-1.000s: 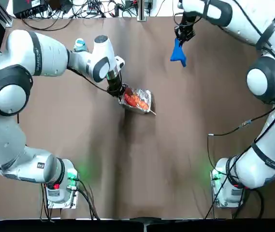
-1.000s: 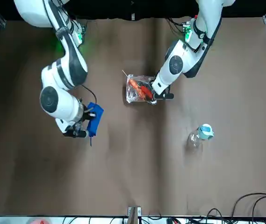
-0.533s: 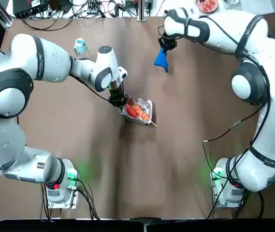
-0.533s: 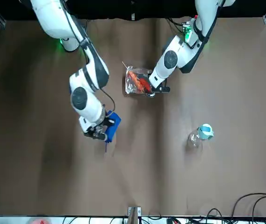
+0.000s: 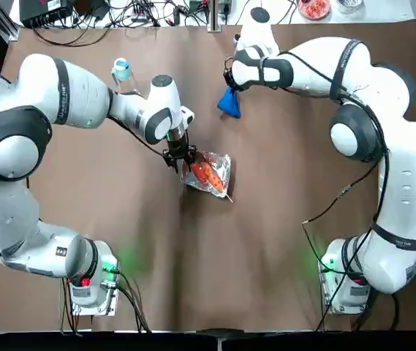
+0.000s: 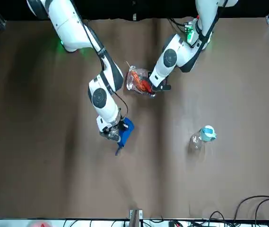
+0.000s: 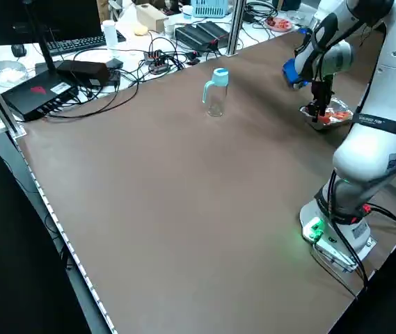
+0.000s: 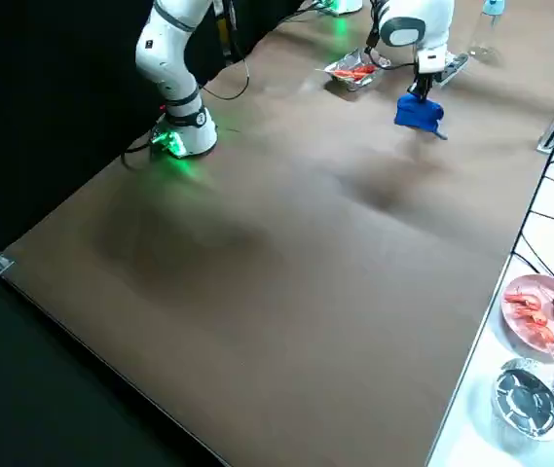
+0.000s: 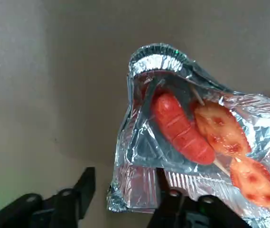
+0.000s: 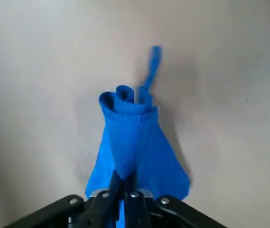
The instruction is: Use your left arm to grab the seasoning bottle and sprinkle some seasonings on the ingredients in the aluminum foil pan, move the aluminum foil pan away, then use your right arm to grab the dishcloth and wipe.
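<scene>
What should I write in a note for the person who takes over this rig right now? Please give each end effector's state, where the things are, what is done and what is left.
Left end effector: opening at the rim of the aluminum foil pan, mid-table, with the ingredients inside.
Right end effector: shut on the dishcloth, which hangs bunched at the table's far side.
Seasoning bottle: upright at the far left of the table, not held.
Done: dishcloth grabbed; pan released. Whether seasoning was sprinkled cannot be told.
Left: draw the left gripper clear of the pan, then wipe the table with the dishcloth.
</scene>
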`<state>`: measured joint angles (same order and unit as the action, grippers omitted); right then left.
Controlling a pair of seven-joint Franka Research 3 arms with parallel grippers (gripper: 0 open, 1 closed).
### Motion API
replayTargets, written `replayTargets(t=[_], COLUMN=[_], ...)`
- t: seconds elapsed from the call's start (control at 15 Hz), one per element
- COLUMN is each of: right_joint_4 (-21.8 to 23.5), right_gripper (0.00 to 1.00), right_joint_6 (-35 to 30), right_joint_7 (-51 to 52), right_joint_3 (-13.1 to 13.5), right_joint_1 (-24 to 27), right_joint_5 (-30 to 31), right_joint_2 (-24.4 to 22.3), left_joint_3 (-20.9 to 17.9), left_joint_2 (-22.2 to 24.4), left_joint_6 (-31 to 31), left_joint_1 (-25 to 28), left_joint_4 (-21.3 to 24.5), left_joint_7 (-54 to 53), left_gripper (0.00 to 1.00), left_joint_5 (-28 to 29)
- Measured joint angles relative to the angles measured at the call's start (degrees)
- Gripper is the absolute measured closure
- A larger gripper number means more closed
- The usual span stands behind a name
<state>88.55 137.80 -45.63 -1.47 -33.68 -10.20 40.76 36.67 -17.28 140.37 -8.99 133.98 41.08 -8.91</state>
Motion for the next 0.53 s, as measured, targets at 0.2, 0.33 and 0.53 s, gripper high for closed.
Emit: replayTargets(t=[0.2,0.33,0.53], right_joint_4=[-0.34,-0.39,-0.77], right_gripper=[0.94,0.94,0.94], right_joint_6=[2.95,7.18,9.62], right_joint_7=[-1.38,-3.81,-5.99], right_joint_3=[0.0,-0.02,-0.01], right_joint_1=[-0.43,-1.51,-3.05], right_joint_5=[0.0,0.0,0.0], right_joint_2=[1.6,3.02,5.23], left_joint_3=[-0.21,-1.44,-4.1], left_joint_2=[0.14,0.43,0.47], left_joint_6=[0.05,-1.32,-7.29], left_joint_1=[0.71,0.94,2.15], left_joint_4=[-2.03,-4.98,-11.52], left_joint_7=[0.0,-0.12,-0.27], left_gripper=[0.1,0.0,0.0], left_joint_5=[0.0,1.6,7.88])
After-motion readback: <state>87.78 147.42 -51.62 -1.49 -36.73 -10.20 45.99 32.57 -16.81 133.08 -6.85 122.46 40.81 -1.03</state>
